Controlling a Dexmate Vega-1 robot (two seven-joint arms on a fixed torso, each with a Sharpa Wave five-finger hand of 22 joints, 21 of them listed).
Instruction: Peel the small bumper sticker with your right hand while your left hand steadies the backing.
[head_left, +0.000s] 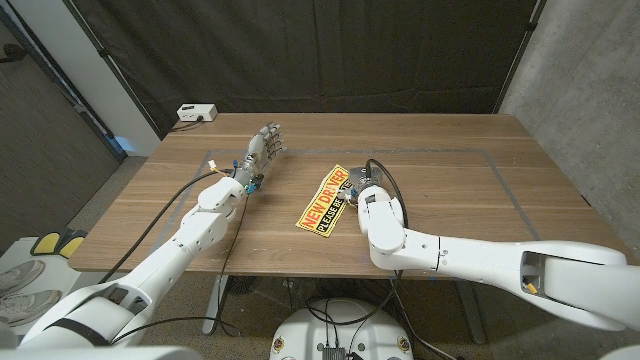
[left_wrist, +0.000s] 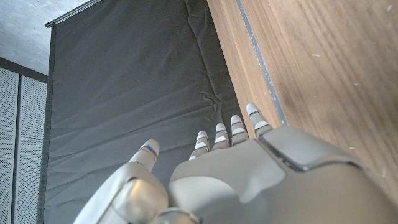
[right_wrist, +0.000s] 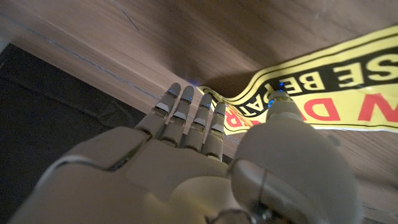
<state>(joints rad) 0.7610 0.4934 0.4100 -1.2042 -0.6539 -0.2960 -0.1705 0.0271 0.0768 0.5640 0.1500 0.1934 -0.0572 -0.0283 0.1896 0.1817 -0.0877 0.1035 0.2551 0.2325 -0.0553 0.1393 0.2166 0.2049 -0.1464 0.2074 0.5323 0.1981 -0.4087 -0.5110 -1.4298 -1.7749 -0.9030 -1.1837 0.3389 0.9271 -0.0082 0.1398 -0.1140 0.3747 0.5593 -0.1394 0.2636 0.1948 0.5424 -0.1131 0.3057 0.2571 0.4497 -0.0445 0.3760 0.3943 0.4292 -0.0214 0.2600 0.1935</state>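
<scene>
Head view, right hand (head_left: 366, 190) at sticker (head_left: 325, 199) edge

Across the counter (head_left: 450, 200) we see bare wood to the right of the sticker (head_left: 326, 199) and along the far edge, open for passing. Our right hand (head_left: 362, 190) sits at the sticker's far right end, fingers (right_wrist: 186, 115) at its lifted edge. Our left hand (head_left: 262, 150) stands well apart to the left, with open wood between. A white box (head_left: 196, 113) occupies the far left corner.

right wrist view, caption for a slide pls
Right hand at the lifted end of the yellow bumper sticker on the wooden table.
</scene>
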